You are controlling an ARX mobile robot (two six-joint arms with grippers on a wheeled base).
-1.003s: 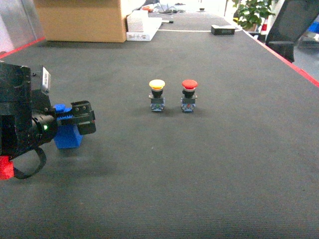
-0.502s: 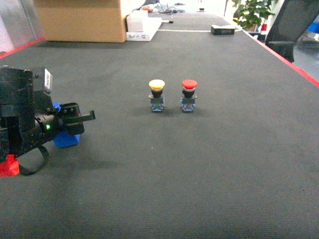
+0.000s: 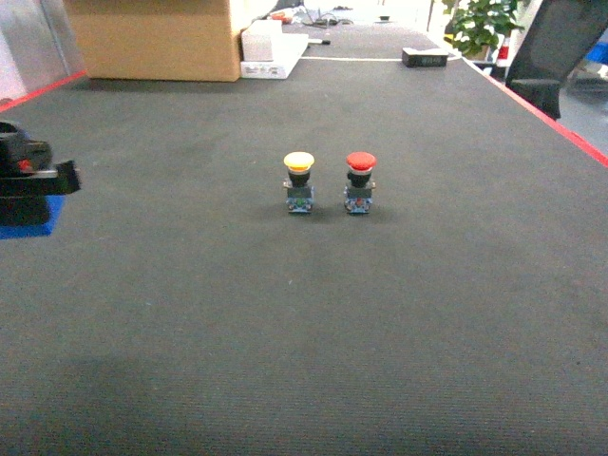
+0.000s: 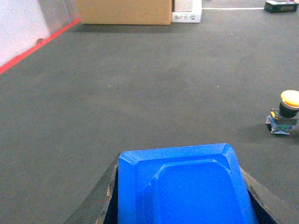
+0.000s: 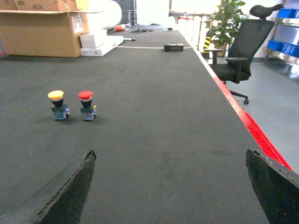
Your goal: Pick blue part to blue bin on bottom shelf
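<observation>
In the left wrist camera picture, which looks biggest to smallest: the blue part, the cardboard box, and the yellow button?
1. Blue part, though it is nearest the camera, which inflates it.
2. Cardboard box, far back and cut off.
3. Yellow button, smallest.

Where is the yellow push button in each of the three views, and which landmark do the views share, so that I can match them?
Head view: the yellow push button stands near the centre, left of the red push button.
Left wrist view: it is at the right edge, beyond the blue part.
Right wrist view: it is at the left, again left of the red one.
Shared landmark: the cardboard box at the far left of the table.
</observation>
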